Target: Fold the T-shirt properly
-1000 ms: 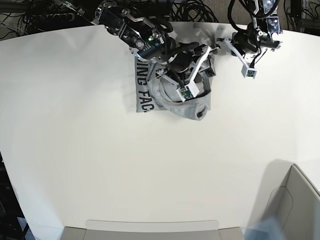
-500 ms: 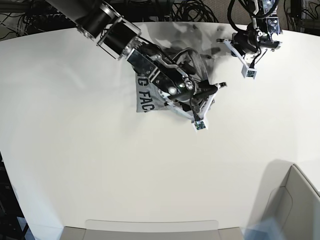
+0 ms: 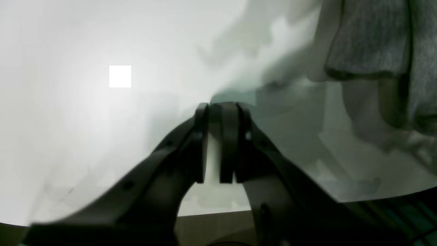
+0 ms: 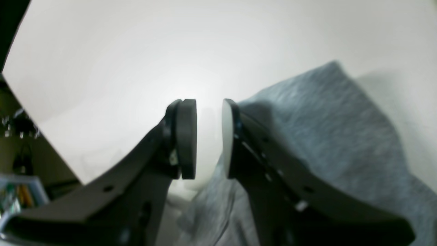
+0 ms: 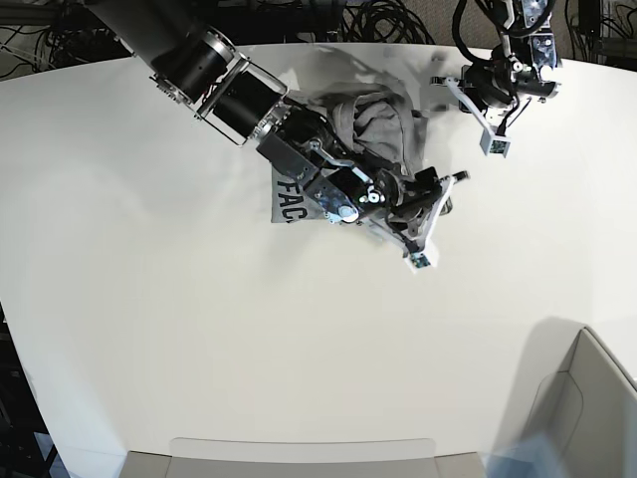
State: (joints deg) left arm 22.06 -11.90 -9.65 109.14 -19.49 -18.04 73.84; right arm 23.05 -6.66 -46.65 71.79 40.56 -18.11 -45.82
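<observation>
swung further out over the t-shirt (image 5: 373, 124), right gripper (image 4: 209, 136) slightly parted, empty. left gripper (image 3: 218, 143) closed, empty. bunched at desk (image 5: 149, 299) far edge; soft, limp—pinch hem corners.

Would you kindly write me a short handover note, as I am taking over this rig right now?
Left gripper: shut on nothing, hovering over bare white table beside the shirt.
Right gripper: open, nothing between the jaws, at the edge of the heather-grey cotton T-shirt.
The T-shirt lies bunched at the table's far side, black lettering partly showing.
Done: no neat fold visible.
Left: spread it flat, then fold it.
</observation>
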